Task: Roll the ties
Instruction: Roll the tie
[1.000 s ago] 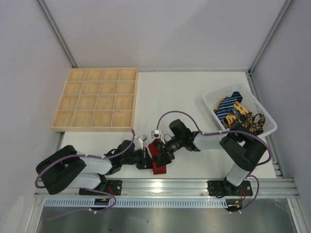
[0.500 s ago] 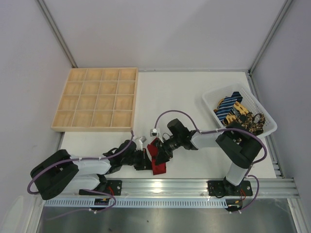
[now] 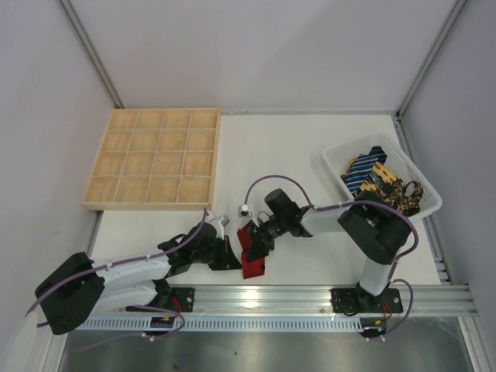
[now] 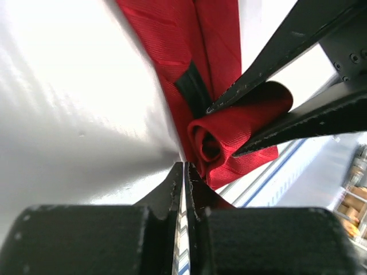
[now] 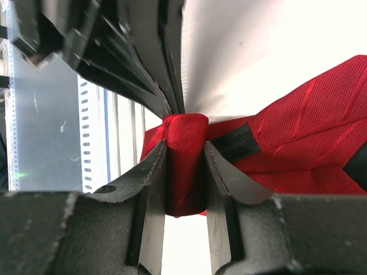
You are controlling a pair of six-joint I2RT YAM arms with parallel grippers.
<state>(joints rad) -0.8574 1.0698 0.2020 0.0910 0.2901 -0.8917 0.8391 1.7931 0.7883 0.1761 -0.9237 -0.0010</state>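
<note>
Between right gripper (image 5: 184,160) fingers: rolled red tie (image 5: 184,166), pinched | left gripper (image 4: 184,172) nearly closed, empty, just beside the roll

Left arm stretched low along near edge, reaching rightward. Left tool (image 4: 184,172) with fingers pressed together, only a thin slit between tips, nothing between them. Right arm folded back from its base, forearm reaching leftward, wrist low. Right tool (image 5: 184,157) clamped on rolled red fabric, jaws part-spread around it. Both tools tip to tip, nearly touching.
</note>
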